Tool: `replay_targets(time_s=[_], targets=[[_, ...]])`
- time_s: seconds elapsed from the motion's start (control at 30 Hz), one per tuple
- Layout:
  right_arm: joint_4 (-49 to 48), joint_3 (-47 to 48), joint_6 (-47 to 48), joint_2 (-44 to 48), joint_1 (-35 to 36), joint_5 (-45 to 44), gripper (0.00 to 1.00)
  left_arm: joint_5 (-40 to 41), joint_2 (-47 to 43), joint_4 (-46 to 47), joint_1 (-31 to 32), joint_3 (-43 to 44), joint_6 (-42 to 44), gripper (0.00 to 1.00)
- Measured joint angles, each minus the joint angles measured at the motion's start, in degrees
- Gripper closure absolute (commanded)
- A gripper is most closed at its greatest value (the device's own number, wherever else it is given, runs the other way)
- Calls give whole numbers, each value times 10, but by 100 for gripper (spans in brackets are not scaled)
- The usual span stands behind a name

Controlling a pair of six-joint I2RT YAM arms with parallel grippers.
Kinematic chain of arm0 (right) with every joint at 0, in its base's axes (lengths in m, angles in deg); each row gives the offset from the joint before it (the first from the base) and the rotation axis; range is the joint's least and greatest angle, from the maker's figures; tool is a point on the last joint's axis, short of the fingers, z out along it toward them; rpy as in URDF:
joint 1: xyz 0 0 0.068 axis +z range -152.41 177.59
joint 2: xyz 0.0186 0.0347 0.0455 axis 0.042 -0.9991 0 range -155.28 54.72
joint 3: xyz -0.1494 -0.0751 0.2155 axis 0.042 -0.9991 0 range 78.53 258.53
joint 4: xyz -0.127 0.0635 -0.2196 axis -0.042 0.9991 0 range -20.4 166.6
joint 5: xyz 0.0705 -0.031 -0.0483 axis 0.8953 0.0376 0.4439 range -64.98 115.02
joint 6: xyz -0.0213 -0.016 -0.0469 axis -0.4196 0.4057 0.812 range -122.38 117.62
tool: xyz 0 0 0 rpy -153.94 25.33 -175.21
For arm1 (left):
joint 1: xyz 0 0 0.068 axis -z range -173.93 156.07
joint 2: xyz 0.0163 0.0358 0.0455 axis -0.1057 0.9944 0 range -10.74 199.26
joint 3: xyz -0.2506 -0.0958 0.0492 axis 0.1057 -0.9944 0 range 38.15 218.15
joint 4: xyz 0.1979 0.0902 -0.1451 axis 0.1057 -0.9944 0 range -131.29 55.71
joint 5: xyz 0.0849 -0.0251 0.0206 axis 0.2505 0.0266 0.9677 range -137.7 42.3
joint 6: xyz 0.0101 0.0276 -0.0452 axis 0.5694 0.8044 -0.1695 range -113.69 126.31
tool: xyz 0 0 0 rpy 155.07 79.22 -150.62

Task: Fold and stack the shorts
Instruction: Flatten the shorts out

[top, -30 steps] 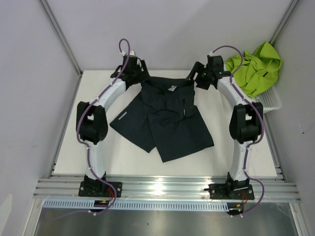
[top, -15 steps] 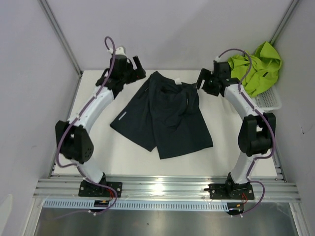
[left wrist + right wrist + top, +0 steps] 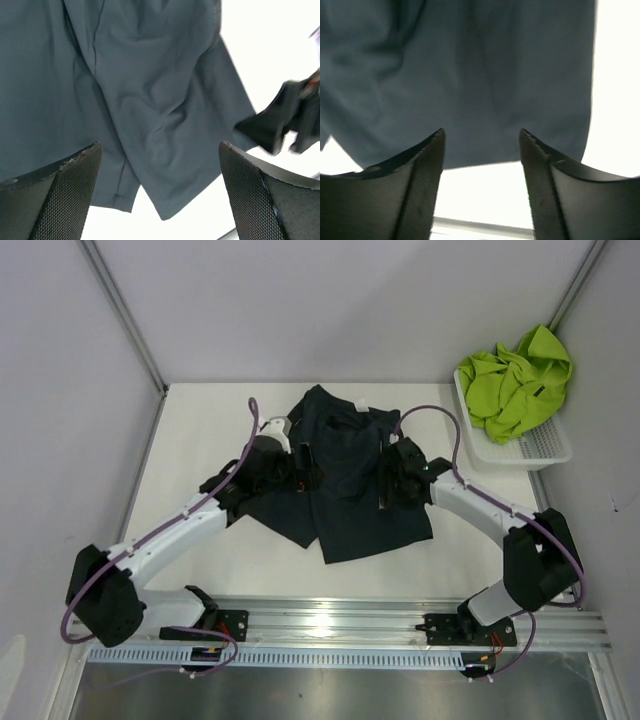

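Table (image 3: 200, 430): dark shorts (image 3: 345, 510) under left tool (image 3: 302, 470)

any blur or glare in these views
Top view: sharp, glare on the rail. Left wrist: table blown out white, right arm blurred. Right wrist: dark shorts soft, table blown out too.
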Motion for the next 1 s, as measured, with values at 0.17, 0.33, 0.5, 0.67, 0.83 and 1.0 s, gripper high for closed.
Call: replay_targets(time_s=[0.17, 0.33, 0.5, 0.67, 0.83, 1.0], targets=[[5, -61, -26, 65, 54, -33, 47, 3, -96, -9, -1, -21, 0, 1], [3, -110, -41, 67, 59, -59, 49, 1, -147, -13, -1, -58, 0, 1], [-6, -130, -49, 37, 59, -72, 57, -1, -163, -27, -1, -107, -1, 1], [-12, -133, -47, 34, 57, -72, 64, -1, -177, -40, -1, -127, -1, 1], [-11, -128, -40, 11, 57, -68, 59, -6, -188, -39, -1, -127, -5, 1], [-9, -111, -26, -16, 57, -64, 58, -8, -189, -39, -1, -127, -5, 1]])
